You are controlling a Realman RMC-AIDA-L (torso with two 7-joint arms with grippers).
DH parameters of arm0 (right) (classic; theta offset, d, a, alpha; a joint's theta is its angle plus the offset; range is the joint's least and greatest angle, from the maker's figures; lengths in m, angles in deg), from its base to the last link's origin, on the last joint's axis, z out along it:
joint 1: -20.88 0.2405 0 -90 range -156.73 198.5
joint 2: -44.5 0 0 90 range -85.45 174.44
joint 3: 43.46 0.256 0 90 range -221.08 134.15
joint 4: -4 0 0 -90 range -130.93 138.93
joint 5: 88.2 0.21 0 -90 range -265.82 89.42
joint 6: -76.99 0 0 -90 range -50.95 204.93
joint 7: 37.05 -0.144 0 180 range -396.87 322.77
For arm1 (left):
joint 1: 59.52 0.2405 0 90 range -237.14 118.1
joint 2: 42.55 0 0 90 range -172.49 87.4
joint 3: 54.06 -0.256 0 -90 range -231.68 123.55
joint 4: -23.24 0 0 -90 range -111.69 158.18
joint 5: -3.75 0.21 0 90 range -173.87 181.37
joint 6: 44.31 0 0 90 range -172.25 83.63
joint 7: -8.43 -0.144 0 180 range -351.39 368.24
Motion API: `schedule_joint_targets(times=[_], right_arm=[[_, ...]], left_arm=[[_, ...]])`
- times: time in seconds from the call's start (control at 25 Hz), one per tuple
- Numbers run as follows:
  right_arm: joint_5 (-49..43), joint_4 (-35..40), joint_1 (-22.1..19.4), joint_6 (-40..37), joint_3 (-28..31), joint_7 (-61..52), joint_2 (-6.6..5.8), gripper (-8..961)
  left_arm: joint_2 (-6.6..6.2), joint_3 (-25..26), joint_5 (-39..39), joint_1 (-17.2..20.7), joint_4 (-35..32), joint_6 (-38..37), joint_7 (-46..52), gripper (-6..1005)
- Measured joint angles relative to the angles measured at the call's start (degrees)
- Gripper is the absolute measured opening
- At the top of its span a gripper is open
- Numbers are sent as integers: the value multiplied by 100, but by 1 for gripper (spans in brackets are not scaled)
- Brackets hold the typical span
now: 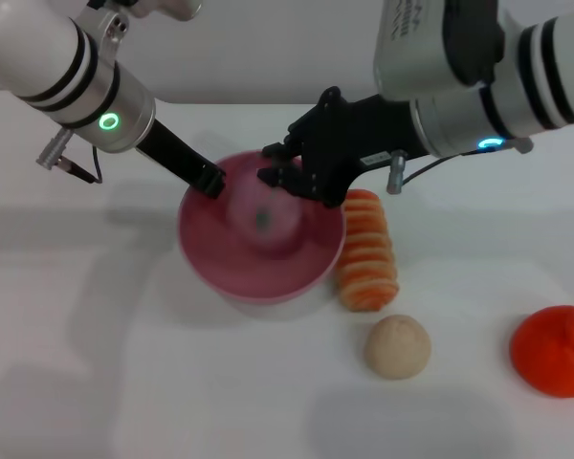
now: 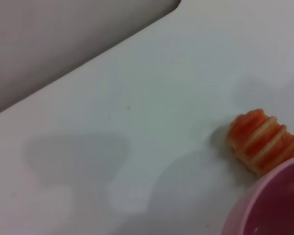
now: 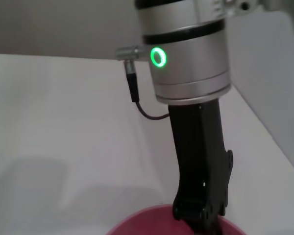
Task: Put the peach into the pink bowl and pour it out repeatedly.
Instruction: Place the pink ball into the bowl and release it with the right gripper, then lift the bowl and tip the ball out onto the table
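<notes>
The pink bowl [image 1: 258, 277] is held up over the white table, centre of the head view. My left gripper [image 1: 210, 180] is shut on its far-left rim; the right wrist view shows that left gripper [image 3: 201, 215] clamped on the bowl's edge [image 3: 152, 224]. A pale pink peach [image 1: 265, 218] with a dark stem mark lies blurred inside the bowl. My right gripper [image 1: 279, 165] hovers nearly shut just above the bowl's far rim, over the peach. Part of the bowl [image 2: 272, 205] also shows in the left wrist view.
An orange-and-cream ridged toy [image 1: 366, 251] lies by the bowl's right side, also in the left wrist view as the ridged toy [image 2: 264, 142]. A beige ball [image 1: 398, 346] sits in front of it. A larger orange-red fruit [image 1: 556, 350] is at the right edge.
</notes>
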Motion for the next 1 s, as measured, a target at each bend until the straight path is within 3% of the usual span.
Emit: schedule_joint_targets(times=[0.12,0.32,0.48,0.6,0.72,0.88,1.0], right_arm=[[11,26,-56,79,-35,34,6,73],[20,192,-218,244,39,42,10,234],[237,347,-595,754,517,57,33,351],[1112,140,-934,1182,1069,385,6,436],[2568,-337,-1302,1205,1747,1260,-25,435],[4099,-990,-1627,653,2490,2323,-36,433],[4542,-1266,-1801,355,2918,2654,-33,432]], left_arm=[[1,0,-2,-2,1,36,-1,46],[3,0,-4,-17,1,147,-5,46],[1,-5,-6,7,-25,450,-17,46],[6,-134,-176,97,-89,973,-98,46],[5,-332,-616,255,-160,1668,-424,46],[2,-626,-1518,487,-175,2665,-1118,45],[1,-959,-2453,737,-144,3523,-1882,45]])
